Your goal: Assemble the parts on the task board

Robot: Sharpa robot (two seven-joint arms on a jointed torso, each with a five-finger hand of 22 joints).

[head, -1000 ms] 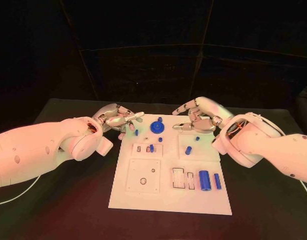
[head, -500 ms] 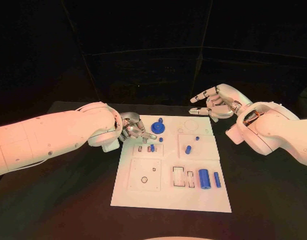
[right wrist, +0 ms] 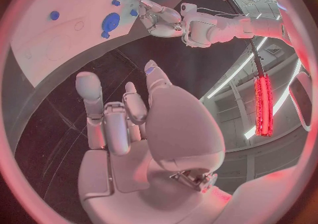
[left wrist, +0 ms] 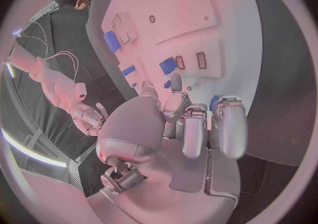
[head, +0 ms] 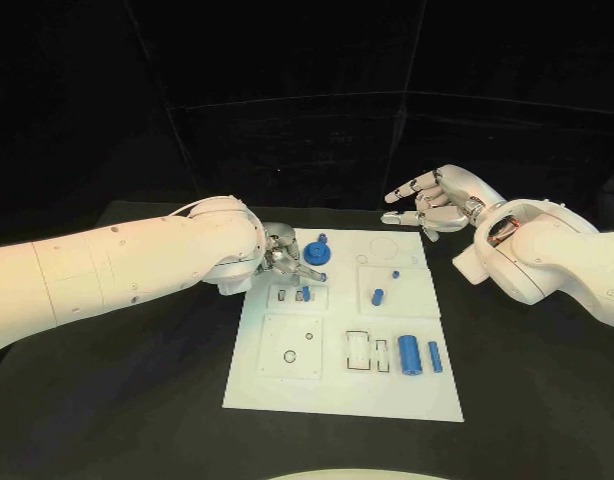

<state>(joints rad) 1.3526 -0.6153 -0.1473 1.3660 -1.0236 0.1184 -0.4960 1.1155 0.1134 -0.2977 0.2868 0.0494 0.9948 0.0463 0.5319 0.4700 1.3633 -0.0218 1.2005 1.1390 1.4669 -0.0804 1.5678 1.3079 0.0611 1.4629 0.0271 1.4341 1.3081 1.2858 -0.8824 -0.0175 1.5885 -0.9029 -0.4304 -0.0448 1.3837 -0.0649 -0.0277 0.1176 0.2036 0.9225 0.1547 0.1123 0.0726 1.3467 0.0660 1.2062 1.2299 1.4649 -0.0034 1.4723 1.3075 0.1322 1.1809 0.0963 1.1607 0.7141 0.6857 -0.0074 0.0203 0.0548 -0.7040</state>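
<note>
Since half a second ago, the left arm reaches slightly farther over the board while the right hand stays lifted. On the black tabletop (head: pixel 134 400) lies the white task board (head: pixel 339 385). Left hand (head: pixel 287 263) hovers at its ten o'clock edge, fingers (left wrist: pixel 228 128) curled in over small blue parts (head: pixel 317 254); whether they hold anything, I cannot tell. Right hand (head: pixel 434 204) hangs off the one o'clock corner, fingers loosely spread, empty.

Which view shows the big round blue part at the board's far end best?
The head view: the round blue part lies unobstructed on the task board, beside the left hand. The right wrist view shows it distorted; the left wrist view shows no clear sight of it.
</note>
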